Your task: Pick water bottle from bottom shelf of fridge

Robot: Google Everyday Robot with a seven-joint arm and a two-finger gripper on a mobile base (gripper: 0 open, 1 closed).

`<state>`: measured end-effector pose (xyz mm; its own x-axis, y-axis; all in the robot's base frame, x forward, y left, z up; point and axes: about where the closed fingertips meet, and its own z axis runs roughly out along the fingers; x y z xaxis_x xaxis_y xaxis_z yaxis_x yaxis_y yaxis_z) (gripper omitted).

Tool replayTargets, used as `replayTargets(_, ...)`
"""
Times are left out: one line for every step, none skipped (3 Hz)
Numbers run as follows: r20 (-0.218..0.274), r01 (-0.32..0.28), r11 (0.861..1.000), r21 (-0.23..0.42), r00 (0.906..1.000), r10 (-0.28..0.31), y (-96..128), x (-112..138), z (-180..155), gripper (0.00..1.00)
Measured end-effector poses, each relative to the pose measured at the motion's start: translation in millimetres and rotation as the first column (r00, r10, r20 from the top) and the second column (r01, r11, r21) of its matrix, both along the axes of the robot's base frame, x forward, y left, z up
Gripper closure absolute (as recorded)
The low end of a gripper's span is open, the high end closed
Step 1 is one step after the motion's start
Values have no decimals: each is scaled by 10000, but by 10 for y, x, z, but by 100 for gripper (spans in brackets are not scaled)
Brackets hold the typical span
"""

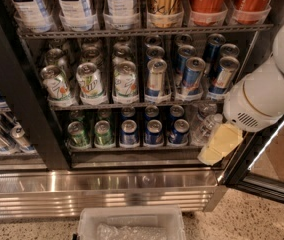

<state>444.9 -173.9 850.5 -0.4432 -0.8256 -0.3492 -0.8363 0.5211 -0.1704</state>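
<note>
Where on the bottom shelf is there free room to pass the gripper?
Only the headroom between the can tops and the rack above, and the open front by the water bottle, where the gripper hangs. The green cans and blue cans stand packed side by side.

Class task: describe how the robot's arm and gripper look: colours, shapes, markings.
The arm is glossy white, made of rounded, bulbous segments, with a thin tan ring and a small slotted vent grille near the wrist. The gripper, at the right end of the bottom shelf, is pale yellow and blocky. No cables show.
</note>
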Motion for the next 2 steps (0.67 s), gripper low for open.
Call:
replayTargets(-78, 28, 9999, 98, 10000, -27, -7, 12, -33, 0)
replayTargets(-197, 161, 9995, 270, 9997, -155, -67, 16, -99, 0)
